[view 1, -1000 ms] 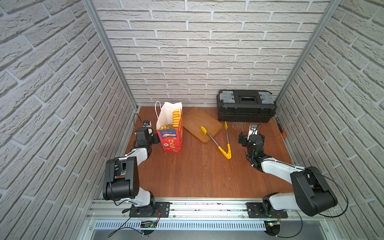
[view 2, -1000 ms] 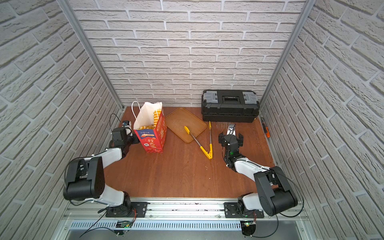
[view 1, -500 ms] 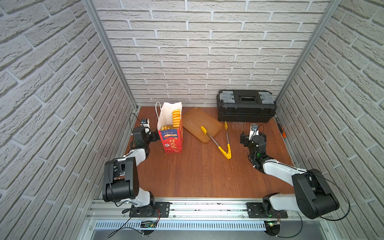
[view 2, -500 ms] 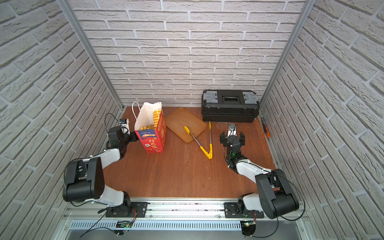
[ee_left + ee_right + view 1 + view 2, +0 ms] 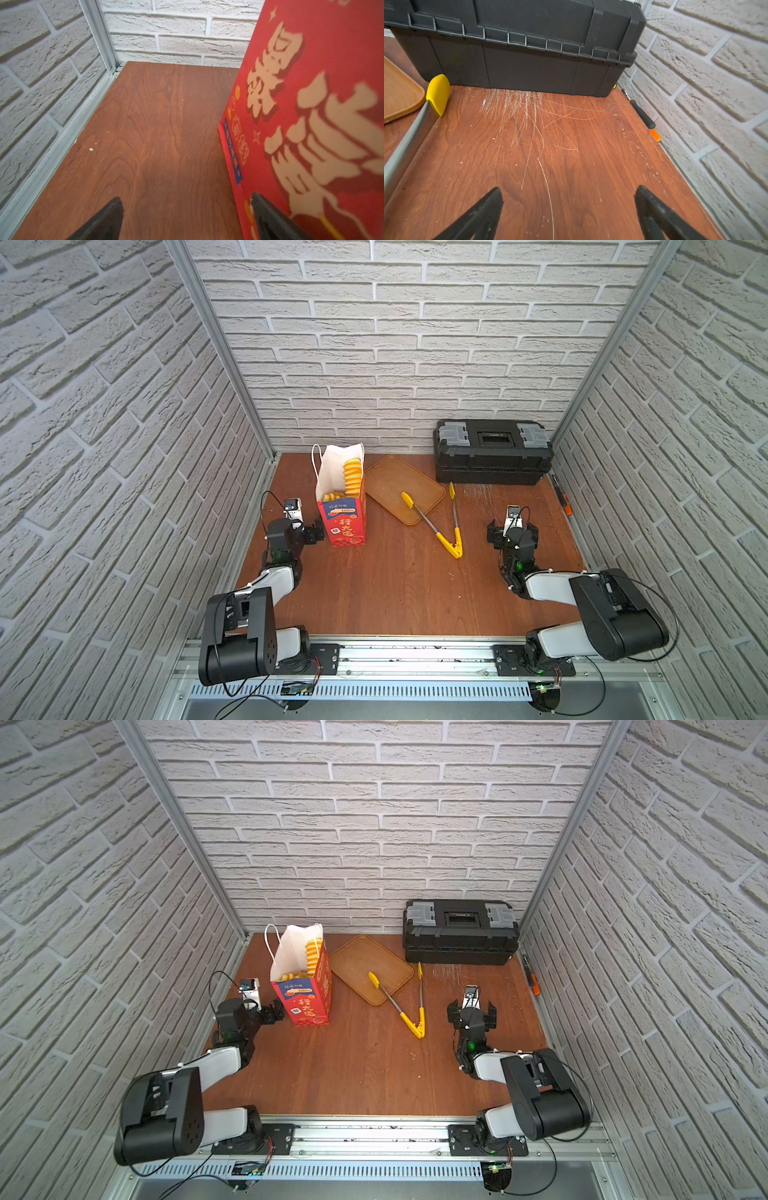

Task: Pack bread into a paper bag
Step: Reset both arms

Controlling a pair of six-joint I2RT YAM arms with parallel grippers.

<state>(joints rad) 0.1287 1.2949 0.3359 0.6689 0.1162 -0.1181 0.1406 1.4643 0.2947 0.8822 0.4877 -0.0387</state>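
**Both arms pulled back, bread sits in the bag**

Against the view from a second ago, my left gripper [image 5: 319, 531] has drawn back a little toward the near edge of the worktop [image 5: 395, 593]. It sits low beside the red base of the paper bag [image 5: 343, 522]. Its fingers [image 5: 99, 220] stand apart. From the wrist, one of them overlaps the bag's printed face [image 5: 311, 104], and I cannot tell whether it touches.

My right gripper [image 5: 512, 526] has eased back too, toward the near right corner. Its jaws are spread wide over bare wood and hold nothing. The bag has shifted slightly to the right; the tray and tongs lie where they were.

Counting in both top views:
- One paper bag [image 5: 305, 998] stands upright toward the far left corner.
- The bread [image 5: 352, 477] is inside it: one ridged roll on end against the wall, with more golden pieces lower down that I cannot count.
- One brown tray [image 5: 386, 477] lies just beside the bag at the far edge.
- One pair of tongs [image 5: 428, 523] is splayed in a V, with one yellow tip on the tray's near corner and the other on the wood.
- One black toolbox [image 5: 492, 452] fills the far right corner.
- One orange-handled tool [image 5: 563, 499] lies along the right edge.
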